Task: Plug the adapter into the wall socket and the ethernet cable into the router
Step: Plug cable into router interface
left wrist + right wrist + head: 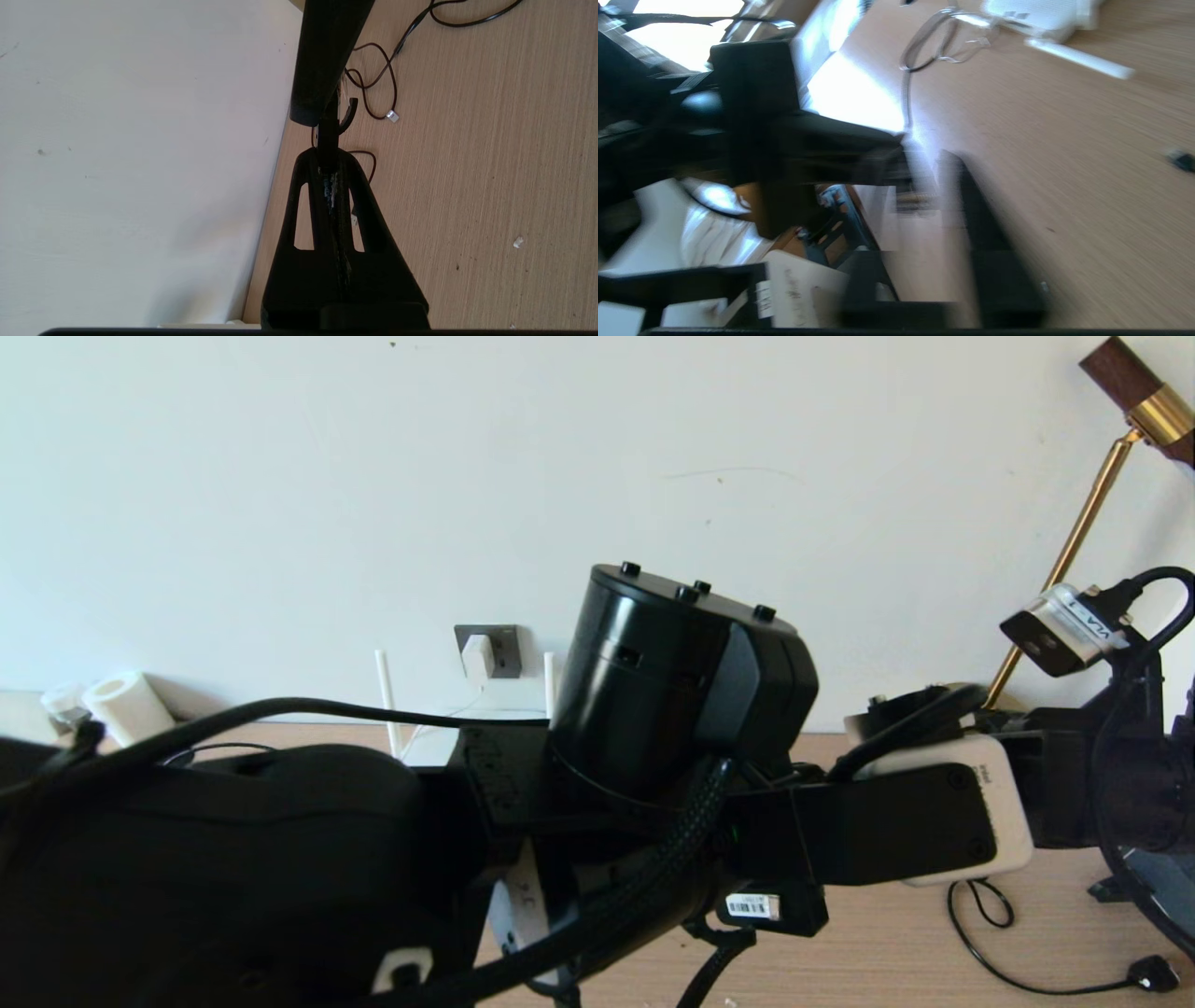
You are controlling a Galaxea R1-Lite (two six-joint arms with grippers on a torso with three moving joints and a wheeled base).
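The white adapter (477,656) sits in the dark grey wall socket (504,650) on the back wall, its thin cord hanging down. Below it, two antennas and a strip of the white router (429,753) show behind my left arm; the router (1041,16) also lies far off in the right wrist view, with a dark cable (920,65) looped beside it. A thin dark cable ends in a small pale connector (392,115) on the table; I cannot tell whether it is the ethernet cable. My left gripper (327,156) is shut and empty. My right gripper (927,163) is open over bare table.
My left arm (280,859) crosses the front of the head view and hides most of the table. A brass lamp (1074,541) stands at the right. A thin black cable with a black plug (1153,973) lies at the front right. A black bar (327,60) hangs beyond the left fingertips.
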